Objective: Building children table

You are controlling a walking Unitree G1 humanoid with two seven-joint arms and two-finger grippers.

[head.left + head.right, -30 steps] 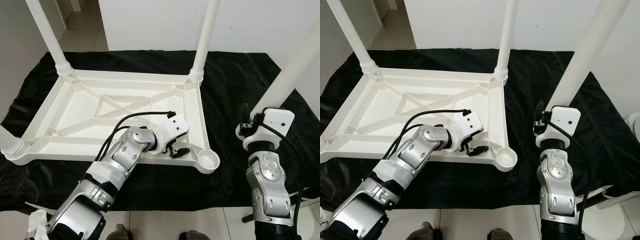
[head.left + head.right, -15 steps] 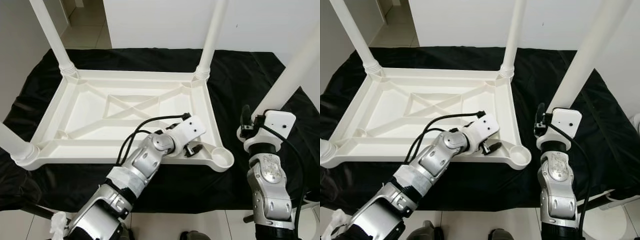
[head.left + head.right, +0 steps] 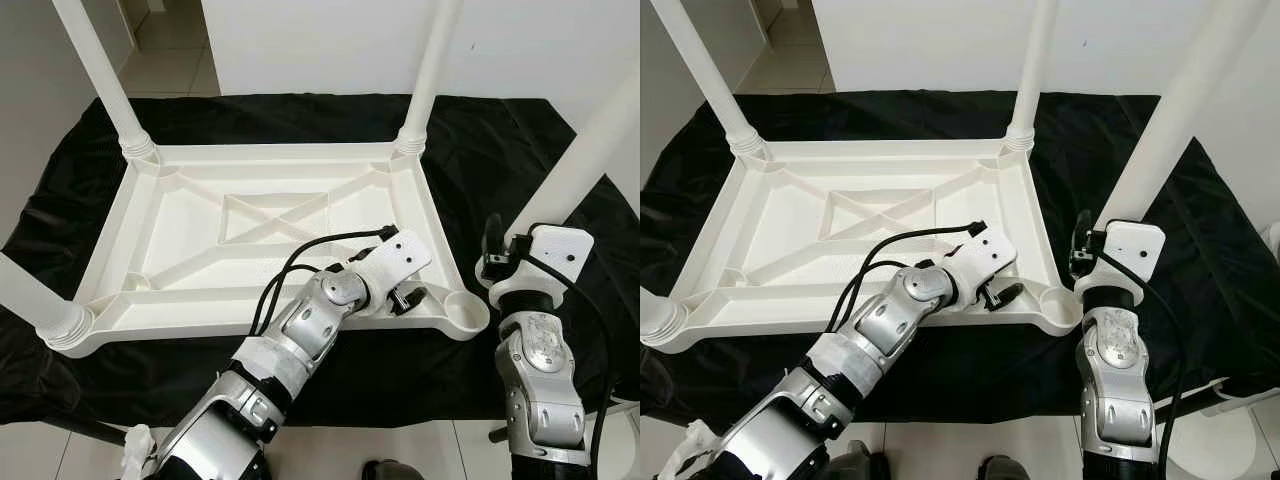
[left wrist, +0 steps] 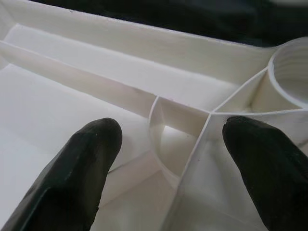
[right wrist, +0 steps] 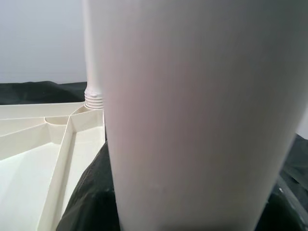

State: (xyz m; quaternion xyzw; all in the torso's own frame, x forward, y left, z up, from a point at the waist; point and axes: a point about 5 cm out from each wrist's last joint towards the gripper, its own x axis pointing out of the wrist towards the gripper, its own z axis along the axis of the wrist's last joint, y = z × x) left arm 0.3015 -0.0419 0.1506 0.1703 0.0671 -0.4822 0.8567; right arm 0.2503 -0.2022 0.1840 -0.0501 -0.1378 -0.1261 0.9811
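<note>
A white plastic table top (image 3: pixel 200 215) lies upside down on a black cloth, with legs standing in its far-left (image 3: pixel 100 80), far-right (image 3: pixel 430 70) and near-left (image 3: pixel 30 295) corners. The near-right corner socket (image 3: pixel 465 312) is an open round cup. My left gripper (image 3: pixel 405 297) rests on the near rim just left of that socket; its fingers (image 4: pixel 86 159) are open over the ribs. My right gripper (image 3: pixel 497 255) is shut on a fourth white leg (image 3: pixel 590 140), held upright and slightly tilted to the right of the socket. This leg (image 5: pixel 202 115) looms close in the right wrist view.
The black cloth (image 3: pixel 480 150) covers the whole work surface and hangs over its near edge. A white wall stands behind, and tiled floor (image 3: pixel 170 60) shows at the back left. A white object (image 3: pixel 1272 240) sits at the far right edge.
My left gripper has moved right along the near rim. The table top's near edge has swung right with it, bringing the open socket closer to my right gripper. The leg in my right gripper stayed put.
</note>
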